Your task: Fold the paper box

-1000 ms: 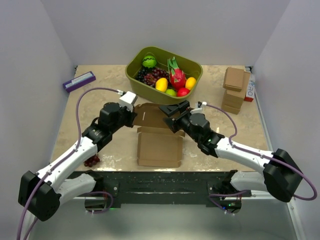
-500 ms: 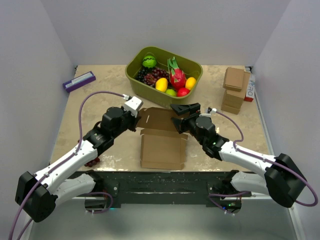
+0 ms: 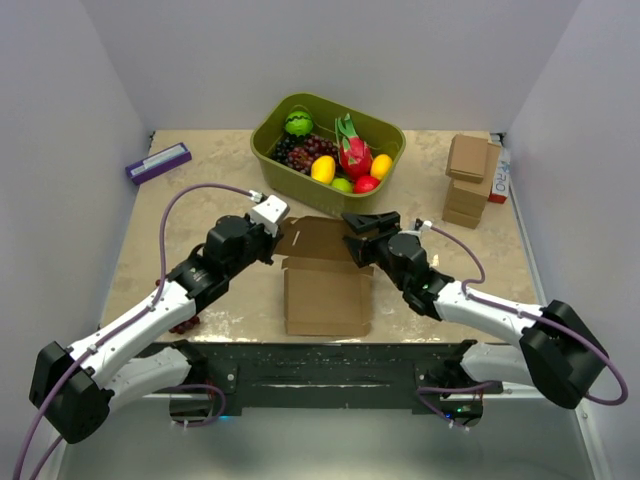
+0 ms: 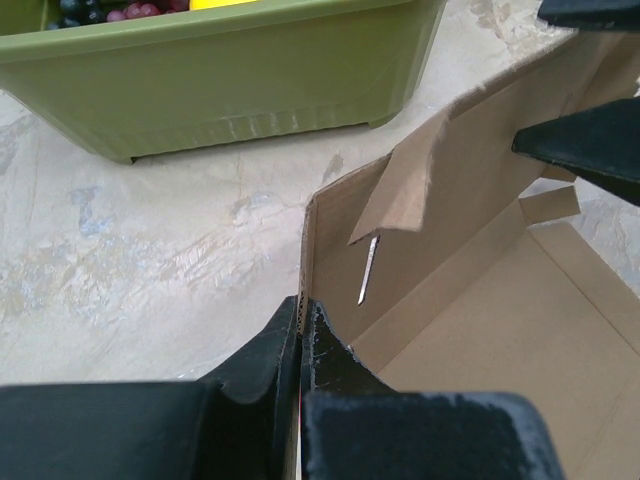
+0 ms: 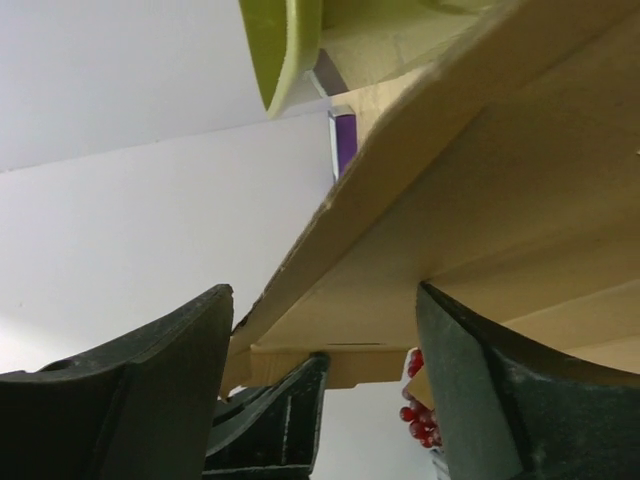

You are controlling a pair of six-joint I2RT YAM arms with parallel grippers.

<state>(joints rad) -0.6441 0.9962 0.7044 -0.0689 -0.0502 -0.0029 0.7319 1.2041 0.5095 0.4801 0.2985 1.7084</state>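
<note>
The paper box (image 3: 323,297) lies open in the middle of the table, a brown cardboard mailer with its back panel (image 3: 314,237) tilted up. My left gripper (image 3: 273,240) is shut on the box's left side wall; in the left wrist view the gripper (image 4: 302,312) pinches that thin cardboard edge (image 4: 307,250). My right gripper (image 3: 358,236) stands open at the back panel's right end. In the right wrist view that gripper (image 5: 325,335) has its fingers wide apart, with the slanting panel (image 5: 480,190) passing between them.
A green bin (image 3: 266,152) of toy fruit stands just behind the box. A stack of small cardboard boxes (image 3: 468,180) is at the back right, a purple box (image 3: 158,162) at the back left. Red grapes (image 3: 184,322) lie by the left arm.
Both arms have shifted right, and the box has slid a little to the right with them. The right gripper's fingers now straddle the raised back panel and have narrowed slightly.
</note>
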